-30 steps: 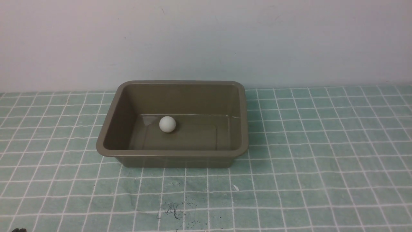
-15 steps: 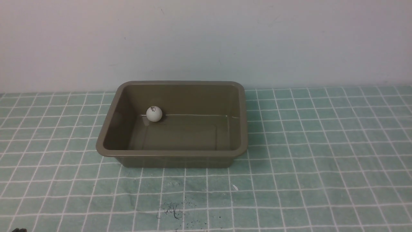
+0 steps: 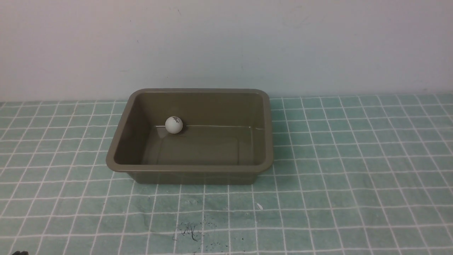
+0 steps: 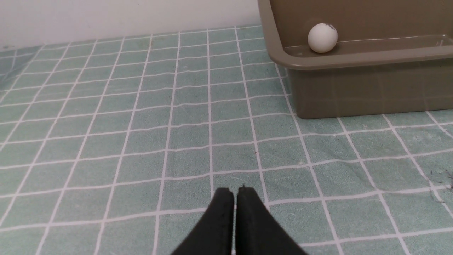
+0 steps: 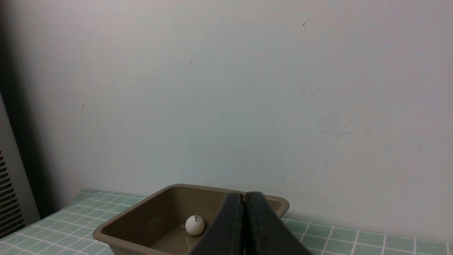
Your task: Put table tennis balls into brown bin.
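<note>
Where a pale, bare wall (image 3: 226, 42) rises at the back, a mint-green cloth (image 3: 354, 159) printed with a white grid covers everything below it. On the cloth, close to the wall and a little left of centre in the front view, sits the brown bin (image 3: 191, 169). It is a shallow olive-brown plastic tub with rounded corners and a flat flared rim, its long side facing the camera.

The left gripper (image 4: 234, 196) appears only in its own wrist view. Its two black fingers are pressed together with nothing between them, low over bare cloth and well apart from the bin's near corner. The right gripper (image 5: 244, 198) likewise appears only in its wrist view, its black fingers closed on each other and empty. That camera looks across at the wall and down into the bin.

Inside the bin lies the table tennis ball (image 3: 173, 124), small, white and matte. It rests on the bin's floor against the far wall, toward the left end. A small dark printed mark sits on the ball's upper side. Faint dark scuffs (image 3: 189, 230) mark the cloth in front of the bin.
</note>
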Controlling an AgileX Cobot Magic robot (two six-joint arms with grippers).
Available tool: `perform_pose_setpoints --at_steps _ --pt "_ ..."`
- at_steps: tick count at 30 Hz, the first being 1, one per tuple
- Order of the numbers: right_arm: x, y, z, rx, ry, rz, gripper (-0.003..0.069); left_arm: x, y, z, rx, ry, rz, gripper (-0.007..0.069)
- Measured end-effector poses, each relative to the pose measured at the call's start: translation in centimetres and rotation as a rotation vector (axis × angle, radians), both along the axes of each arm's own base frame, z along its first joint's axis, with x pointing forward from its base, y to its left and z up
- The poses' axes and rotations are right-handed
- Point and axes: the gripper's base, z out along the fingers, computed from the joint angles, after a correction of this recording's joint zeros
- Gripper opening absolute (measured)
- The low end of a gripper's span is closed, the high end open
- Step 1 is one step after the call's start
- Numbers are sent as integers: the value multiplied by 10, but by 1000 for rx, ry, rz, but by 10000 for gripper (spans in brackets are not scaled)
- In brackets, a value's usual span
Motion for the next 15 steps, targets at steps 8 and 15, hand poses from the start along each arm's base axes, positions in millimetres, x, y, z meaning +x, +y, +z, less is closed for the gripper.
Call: perform_pose_setpoints --at_steps 8,15 --pt "5 4 -19 -41 36 13 -13 0 0 0 0 0 0 -5" --pt "19 -1 -61 -149 157 -200 -13 0 0 0 0 0 0 -5"
